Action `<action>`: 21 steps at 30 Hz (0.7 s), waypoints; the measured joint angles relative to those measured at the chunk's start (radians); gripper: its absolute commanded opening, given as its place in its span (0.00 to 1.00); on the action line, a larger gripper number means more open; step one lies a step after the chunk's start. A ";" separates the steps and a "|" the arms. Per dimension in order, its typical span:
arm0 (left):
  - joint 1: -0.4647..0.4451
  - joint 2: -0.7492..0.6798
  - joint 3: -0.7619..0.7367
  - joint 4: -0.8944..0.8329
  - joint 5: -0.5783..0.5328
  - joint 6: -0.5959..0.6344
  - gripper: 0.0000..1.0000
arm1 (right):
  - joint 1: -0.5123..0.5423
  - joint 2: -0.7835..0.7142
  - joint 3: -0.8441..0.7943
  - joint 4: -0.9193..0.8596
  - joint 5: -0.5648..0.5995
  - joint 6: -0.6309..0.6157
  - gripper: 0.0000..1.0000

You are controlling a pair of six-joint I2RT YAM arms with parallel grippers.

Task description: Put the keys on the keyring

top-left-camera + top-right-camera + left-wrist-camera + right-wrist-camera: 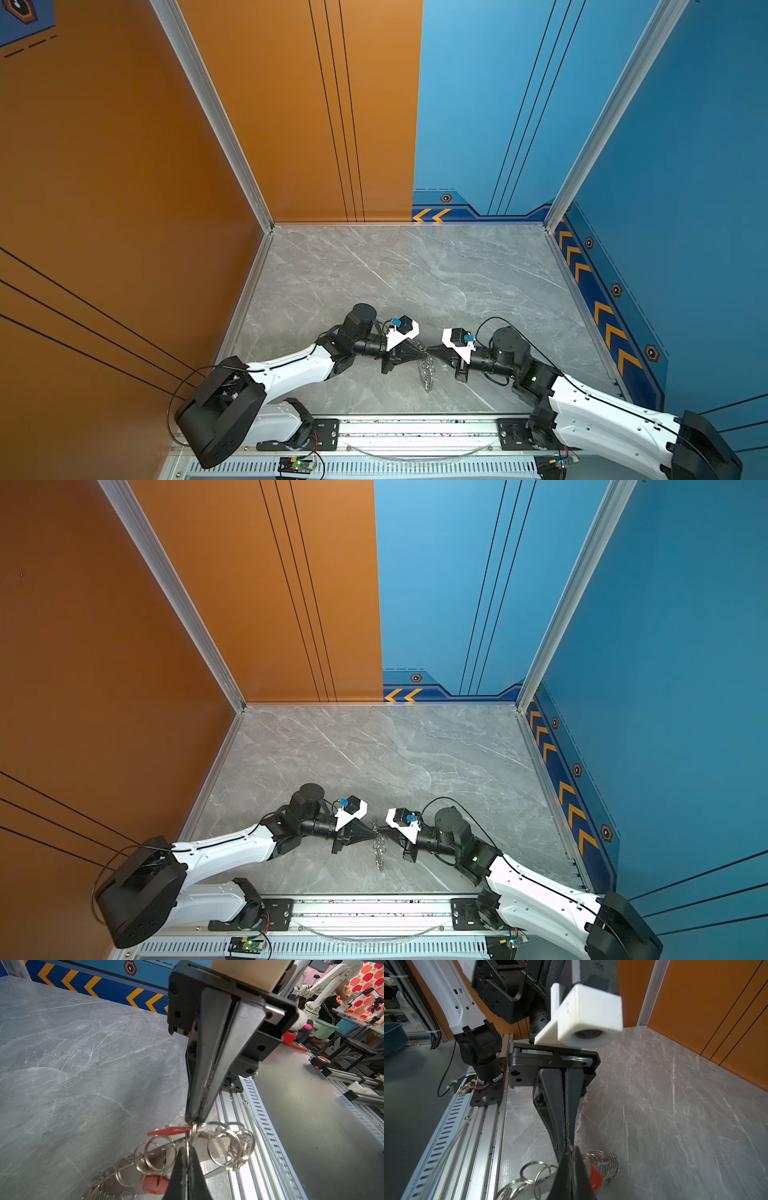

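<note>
- Robotics lab: an orange panel (104,166) and a blue panel (685,166) fence a marble-patterned tabletop (415,270).
- Upper right of the left wrist view: other white robot arms (328,980), storage bins (325,1030).

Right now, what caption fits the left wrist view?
Shut left gripper pinches a split ring of the keyring; shut right gripper meets it beside a red-tagged key.

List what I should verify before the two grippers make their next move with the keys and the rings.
1. The left gripper is shut on a silver metal split ring: ok.
2. The right gripper is shut, tip at the same ring: ok.
3. Flat red plastic key tag beside that ring, already threaded: cannot tell.
4. Second orange-red plastic tag, threaded: cannot tell.
5. Ring chain untangled: cannot tell.
</note>
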 measured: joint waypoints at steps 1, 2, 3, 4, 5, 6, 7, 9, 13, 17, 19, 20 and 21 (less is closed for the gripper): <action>0.000 0.000 0.000 0.000 0.000 0.002 0.00 | -0.002 0.000 0.000 0.000 -0.002 0.003 0.00; 0.000 0.000 0.000 0.000 0.000 0.004 0.00 | -0.004 0.000 0.000 0.001 -0.002 0.007 0.00; 0.000 0.000 0.000 0.000 0.000 0.005 0.00 | -0.007 0.000 0.000 0.003 -0.006 0.011 0.00; 0.000 0.000 0.000 0.000 0.000 0.007 0.00 | -0.010 0.002 0.000 0.008 -0.007 0.016 0.00; 0.000 0.000 0.000 0.000 0.000 0.009 0.00 | -0.012 0.006 0.000 0.019 -0.011 0.021 0.00; -0.001 0.000 0.000 0.000 0.001 0.012 0.00 | -0.013 0.011 0.000 0.031 -0.017 0.027 0.00; -0.001 0.000 0.000 0.000 0.001 0.013 0.00 | -0.013 0.016 0.000 0.040 -0.021 0.034 0.00; -0.001 0.000 0.000 0.000 0.003 0.019 0.00 | -0.013 0.024 0.000 0.059 -0.026 0.044 0.00; -0.001 0.000 0.000 0.000 0.004 0.028 0.00 | -0.013 0.037 0.000 0.091 -0.029 0.056 0.00; -0.001 0.000 0.000 0.000 0.004 0.031 0.00 | -0.015 0.039 0.000 0.095 -0.028 0.059 0.00; -0.001 0.000 0.000 0.000 0.004 0.031 0.00 | -0.018 0.039 0.000 0.093 -0.028 0.058 0.00; -0.001 0.000 0.000 0.000 0.004 0.031 0.00 | -0.018 0.039 0.000 0.091 -0.028 0.057 0.00; -0.001 0.000 0.000 0.000 0.004 0.031 0.00 | -0.018 0.039 0.000 0.089 -0.028 0.055 0.00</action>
